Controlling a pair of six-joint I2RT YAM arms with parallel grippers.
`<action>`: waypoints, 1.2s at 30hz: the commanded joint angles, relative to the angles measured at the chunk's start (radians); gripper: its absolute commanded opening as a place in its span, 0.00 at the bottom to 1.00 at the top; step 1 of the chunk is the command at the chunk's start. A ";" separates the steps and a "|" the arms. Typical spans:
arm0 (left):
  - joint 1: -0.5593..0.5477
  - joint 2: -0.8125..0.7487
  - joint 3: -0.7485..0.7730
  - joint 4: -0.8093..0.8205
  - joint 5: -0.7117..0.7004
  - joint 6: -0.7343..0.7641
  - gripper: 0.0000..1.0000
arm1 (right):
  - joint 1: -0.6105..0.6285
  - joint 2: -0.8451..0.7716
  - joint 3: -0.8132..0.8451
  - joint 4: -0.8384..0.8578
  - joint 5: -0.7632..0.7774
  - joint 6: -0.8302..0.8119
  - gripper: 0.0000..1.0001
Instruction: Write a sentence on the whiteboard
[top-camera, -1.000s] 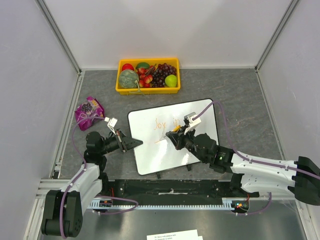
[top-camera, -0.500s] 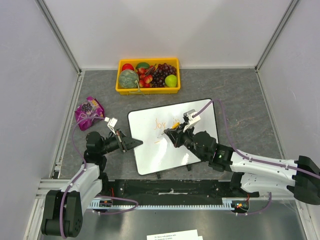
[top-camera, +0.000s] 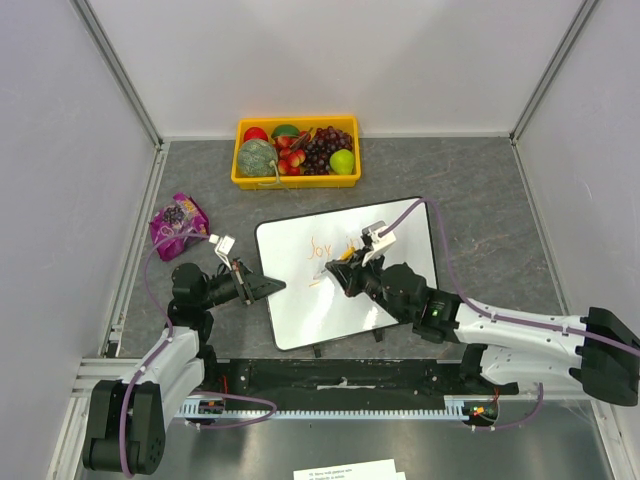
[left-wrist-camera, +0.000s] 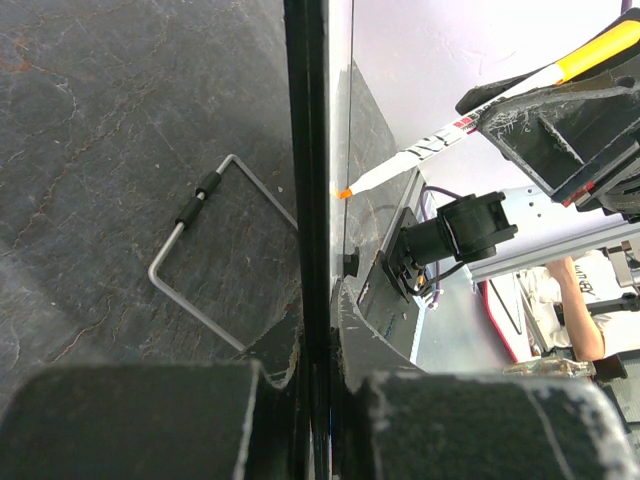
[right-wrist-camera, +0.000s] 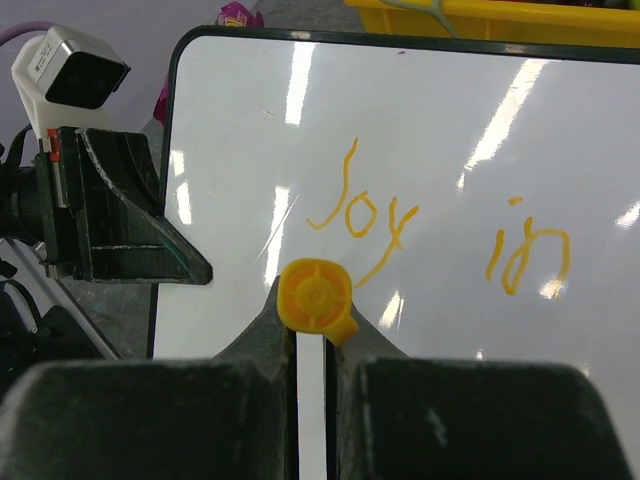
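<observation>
The whiteboard (top-camera: 310, 312) lies tilted on the grey table, with orange lettering "Joy in" (top-camera: 322, 247) on its upper part. In the right wrist view the words "Joy" (right-wrist-camera: 355, 210) and "in" (right-wrist-camera: 530, 255) are clear on the whiteboard (right-wrist-camera: 450, 130). My right gripper (top-camera: 345, 272) is shut on a white marker with a yellow end (right-wrist-camera: 315, 297), its tip on the board below "Joy". My left gripper (top-camera: 268, 286) is shut on the board's black left edge (left-wrist-camera: 306, 150). The marker (left-wrist-camera: 450, 140) also shows in the left wrist view.
A yellow tray (top-camera: 240, 178) full of fruit stands at the back. A purple snack bag (top-camera: 177, 224) lies at the left. A wire stand leg (left-wrist-camera: 200, 250) sticks out under the board. Grey enclosure walls close in on three sides.
My right gripper has shifted very slightly to the left with the marker. The left gripper and the board have not moved.
</observation>
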 joint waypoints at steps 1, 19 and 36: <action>-0.002 -0.003 -0.022 0.007 0.001 0.102 0.02 | 0.000 -0.024 -0.026 -0.005 -0.001 0.007 0.00; -0.002 0.000 -0.022 0.010 0.001 0.102 0.02 | 0.000 -0.055 -0.089 -0.052 -0.067 0.045 0.00; 0.000 0.003 -0.022 0.012 0.001 0.102 0.02 | 0.000 -0.099 -0.072 -0.097 -0.011 0.019 0.00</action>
